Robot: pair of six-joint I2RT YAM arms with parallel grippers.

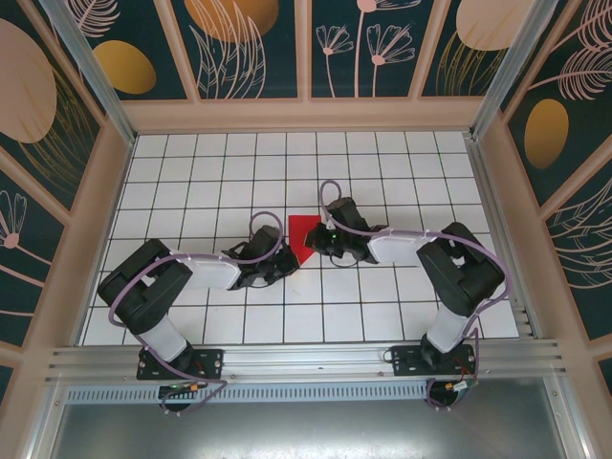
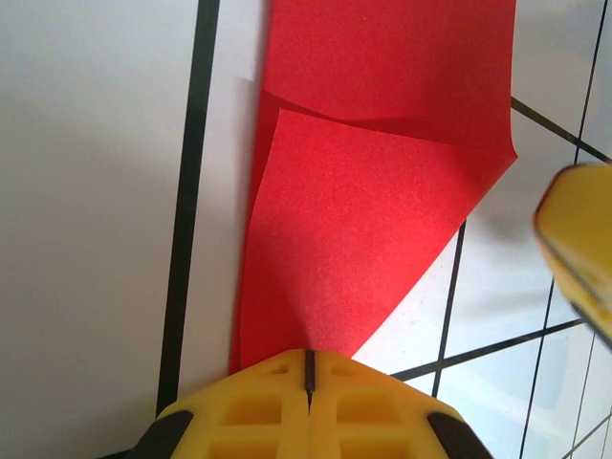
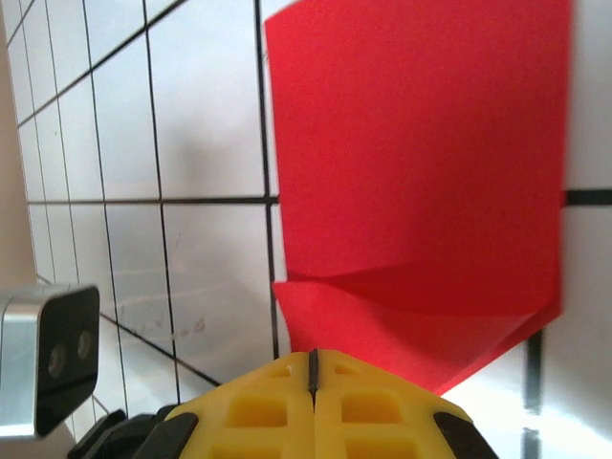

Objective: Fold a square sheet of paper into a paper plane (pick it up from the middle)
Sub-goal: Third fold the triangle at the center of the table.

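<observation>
White tabletop (image 1: 382, 287), ruled in black grid lines, floors a boxed cell. In the top view its near edge, at the bottom of the frame, ends at an aluminium rail (image 1: 306, 356) where both arm bases are bolted. The left arm (image 1: 153, 296) bends out to the lower left and the right arm (image 1: 459, 273) to the lower right. Each elbow sits near its side wall, so the flanks offer little room.

The forearms reach inward and meet near the frame's middle. There the left gripper (image 1: 285, 260) and right gripper (image 1: 323, 239) sit just beside each other, with the square sheet of paper (image 1: 304, 232) between them. Toward the top of the frame, several rows of grid lie open up to the back wall (image 1: 306, 115), with painted panels (image 1: 249, 48) above it.

Both pincers are clenched: in each wrist view the yellow pads meet at a thin dark seam. The paper's edge runs right up to each seam, but I cannot tell whether either pair nips it.

The sheet is bright red and folded, not a flat square. In the left wrist view a flap tapers down to a point at the pads. It overlaps a wider layer, and a crease crosses the upper part. In the right wrist view a broad panel fills the upper right, with a shadowed fold low down. A grey camera block (image 3: 48, 354) sits at lower left.
</observation>
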